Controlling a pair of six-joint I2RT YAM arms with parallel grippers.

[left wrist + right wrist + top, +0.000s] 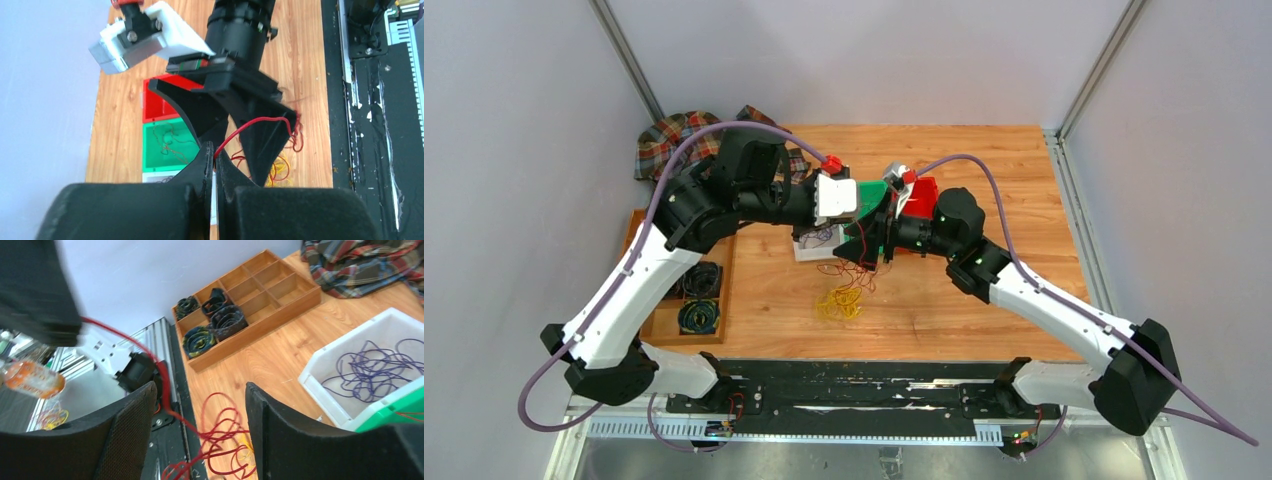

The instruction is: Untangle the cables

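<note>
The left gripper point(212, 159), at the bottom centre of its wrist view, is pinched tight on one red cable point(250, 121) and holds it up above the tangle of cables point(844, 298). That tangle lies on the wood in the middle of the overhead view, red and yellow loops together. The right gripper point(200, 390) has its jaws apart, and the red strand runs between them unclamped. Purple wires point(370, 367) lie in the white bin point(312, 371), the leftmost of the three bins. I'd say one strand is being drawn out. Next, the right claw needs to close low on it and pull gently away, so the loops slip free rather than knot.
</note>
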